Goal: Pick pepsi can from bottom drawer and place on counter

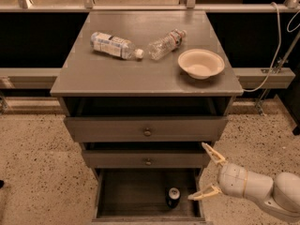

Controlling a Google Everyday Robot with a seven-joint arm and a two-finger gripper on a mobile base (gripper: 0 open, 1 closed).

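Right of bottom drawer (126,193), I see gripper (197,172) spread wide, empty. pepsi can (173,197) upright on drawer floor near right wall. Risk: lower finger clips wall, topples can.

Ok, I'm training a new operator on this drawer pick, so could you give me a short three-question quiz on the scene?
1. How many water bottles lie on the counter?
2. True or false: the pepsi can stands upright in the bottom drawer.
3. Where is the open gripper? A) above the counter B) just outside the bottom drawer, near the pepsi can C) clamped on a water bottle
Key: 1 two; 2 true; 3 B.
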